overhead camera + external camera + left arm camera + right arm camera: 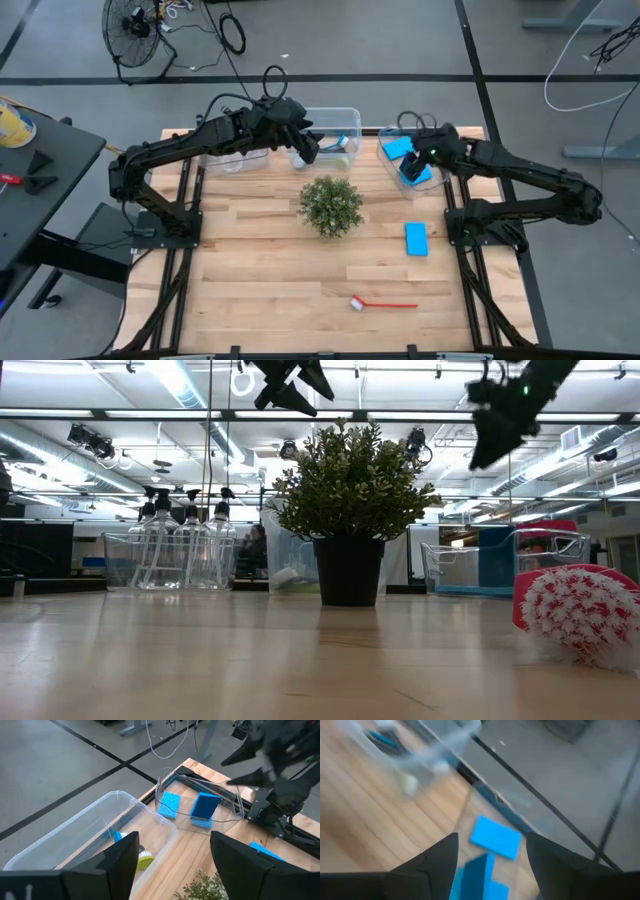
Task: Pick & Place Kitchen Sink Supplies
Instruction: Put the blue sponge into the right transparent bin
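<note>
Landmark: green plant (330,205), middle of bench (260,270). Left end effector (305,148) hung open and empty over the bin (335,118) just behind the plant, with brushes (340,143) inside. Right end effector (412,165) was open, empty, above the bin (165,782) behind-right of the plant, w/ blue sponges (397,149) inside. One sponge (416,238) lay right of the plant; red brush (382,303) in front.

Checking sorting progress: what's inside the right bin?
The right bin holds blue sponges, one flat, another propped upright. Anything beneath them is hidden.
</note>
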